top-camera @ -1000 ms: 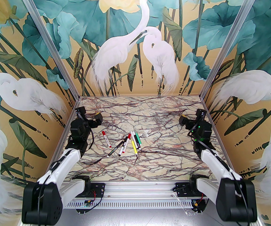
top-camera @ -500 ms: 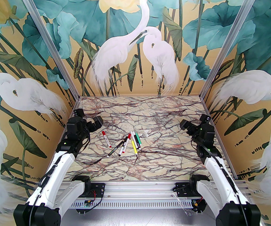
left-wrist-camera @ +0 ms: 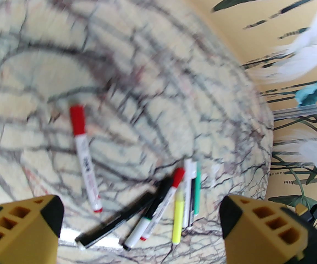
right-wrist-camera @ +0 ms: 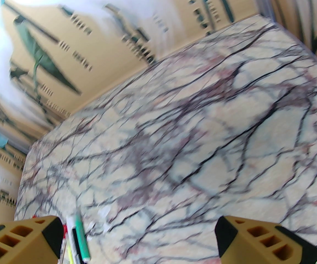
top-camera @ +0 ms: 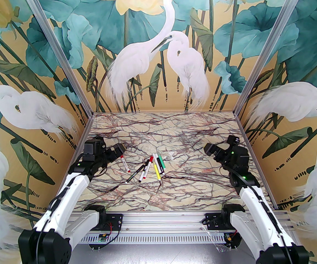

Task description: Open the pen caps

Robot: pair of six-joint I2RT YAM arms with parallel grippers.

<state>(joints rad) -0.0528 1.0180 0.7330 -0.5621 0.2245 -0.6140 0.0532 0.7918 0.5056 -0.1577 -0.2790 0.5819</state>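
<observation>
Several pens (top-camera: 156,171) lie in a loose bunch mid-table, caps on. A white pen (top-camera: 124,163) with a red pen cap (top-camera: 121,155) lies apart to their left. My left gripper (top-camera: 119,150) hovers just left of that red cap, open and holding nothing. In the left wrist view its gripper (left-wrist-camera: 142,221) frames the red-capped pen (left-wrist-camera: 83,155), a black pen (left-wrist-camera: 120,224), a yellow pen (left-wrist-camera: 177,220) and a green pen (left-wrist-camera: 197,188). My right gripper (top-camera: 209,148) is open, well right of the bunch. In the right wrist view the green pen (right-wrist-camera: 80,236) sits by the left finger (right-wrist-camera: 23,236).
A tiny whitish forked piece (top-camera: 172,155) lies just right of the pens. The marble table (top-camera: 174,197) is walled by painted panels on three sides, with aluminium posts (top-camera: 239,111) at the back corners. Both arm bases stand on the near rail (top-camera: 161,221).
Both arms have come down and inward. The left gripper dropped toward the red-capped pen. The right gripper shifted left toward the bunch. The pens have not moved.
</observation>
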